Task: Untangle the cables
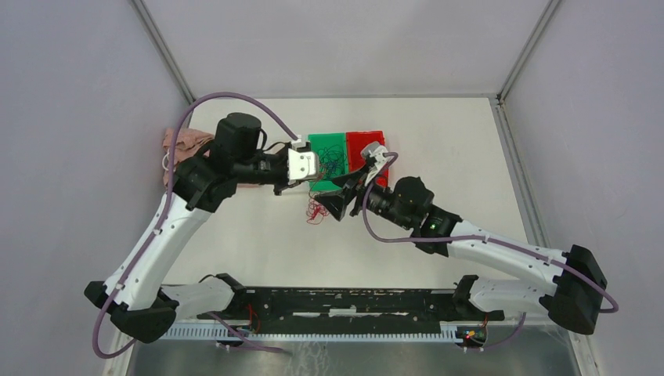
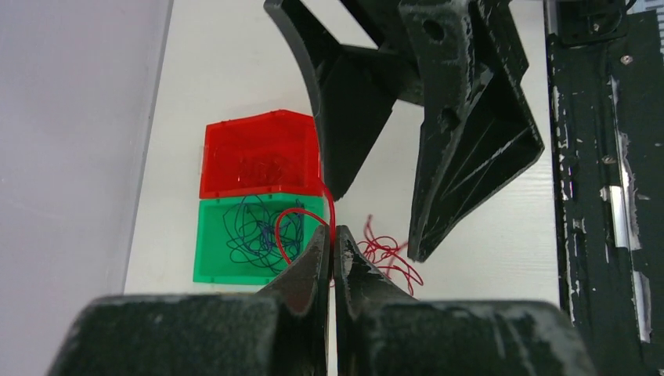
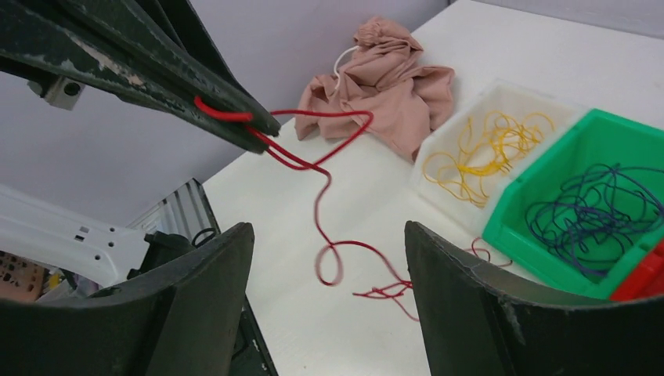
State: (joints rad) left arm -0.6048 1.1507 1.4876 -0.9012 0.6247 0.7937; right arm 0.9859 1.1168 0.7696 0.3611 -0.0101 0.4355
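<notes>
Nearest in, the right gripper [image 3: 329,235] hangs wide open over the table [image 3: 329,341], I'd guess ready to catch the red cable [image 3: 317,196] the left gripper [image 2: 334,239] holds pinched tight up high, though it still runs down into the red tangle [image 2: 389,252] below. Further back, yellow cables [image 3: 478,157] sit in the white bin [image 3: 540,100] and dark cables [image 3: 587,211] in the green bin [image 3: 531,186], so the red bin [image 2: 258,149] next door is probably this one's home.

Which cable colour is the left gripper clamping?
The thin red cable, pinched in the left gripper; yellow cables lie in the white bin, dark blue cables in the green bin.
</notes>
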